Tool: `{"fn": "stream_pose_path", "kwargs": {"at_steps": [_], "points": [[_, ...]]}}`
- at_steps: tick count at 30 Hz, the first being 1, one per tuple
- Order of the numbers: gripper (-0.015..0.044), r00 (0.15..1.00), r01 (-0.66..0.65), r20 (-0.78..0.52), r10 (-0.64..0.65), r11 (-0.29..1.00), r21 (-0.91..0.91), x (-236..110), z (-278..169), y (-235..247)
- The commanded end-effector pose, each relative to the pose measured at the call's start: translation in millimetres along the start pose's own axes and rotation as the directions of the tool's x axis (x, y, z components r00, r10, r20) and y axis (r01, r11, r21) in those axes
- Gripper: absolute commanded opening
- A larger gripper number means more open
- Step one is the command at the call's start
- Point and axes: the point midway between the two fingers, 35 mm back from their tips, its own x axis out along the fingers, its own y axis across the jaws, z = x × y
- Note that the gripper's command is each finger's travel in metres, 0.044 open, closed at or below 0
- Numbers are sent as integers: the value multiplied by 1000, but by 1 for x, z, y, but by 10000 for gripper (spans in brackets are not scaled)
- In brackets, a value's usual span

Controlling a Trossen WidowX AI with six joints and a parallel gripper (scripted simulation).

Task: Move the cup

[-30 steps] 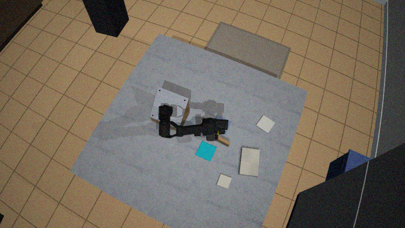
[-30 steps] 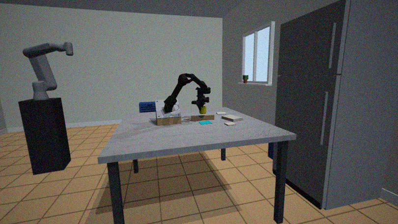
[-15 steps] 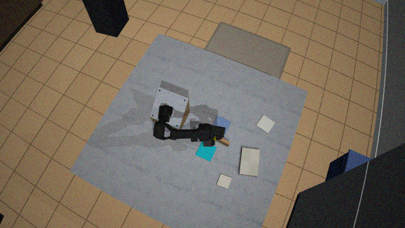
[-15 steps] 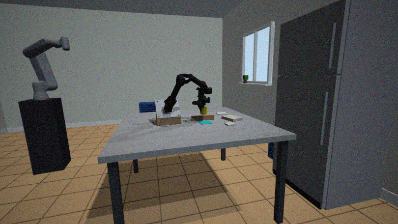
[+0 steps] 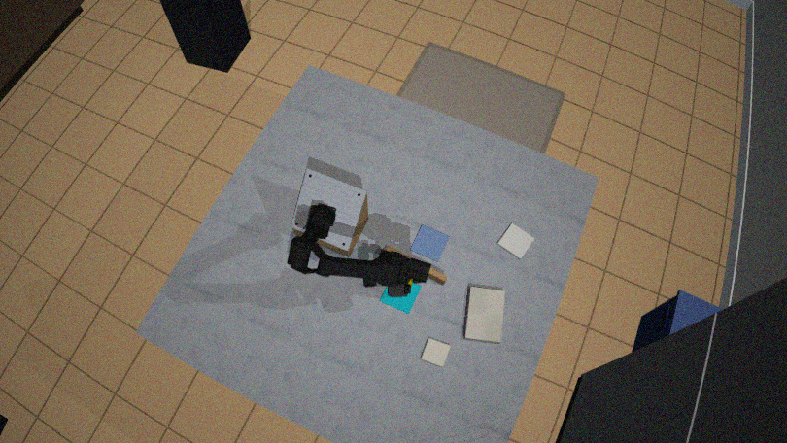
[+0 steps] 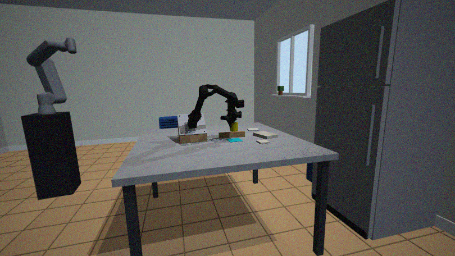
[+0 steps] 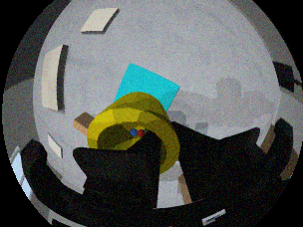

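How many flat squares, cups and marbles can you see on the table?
Coloured pads: 2, one turquoise and one blue
White tiles: 3
Yellow cup: 1, held in the gripper
Marbles: 2 showing, one blue and one red
Total: 8

Wooden block (image 5: 437, 274) just beside the cyan pad (image 5: 400, 298); 3 pale slabs farther off, open tabletop (image 5: 308, 352) between.
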Motion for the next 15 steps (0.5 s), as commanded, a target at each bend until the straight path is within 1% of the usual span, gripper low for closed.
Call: {"fn": "stream_pose_path", "kwargs": {"at_steps": [1, 15], "points": [[0, 1000, -7, 9, 7, 1000, 0, -3, 7, -4], [0, 1000, -7, 9, 7, 1000, 0, 15, 7, -3]]}}
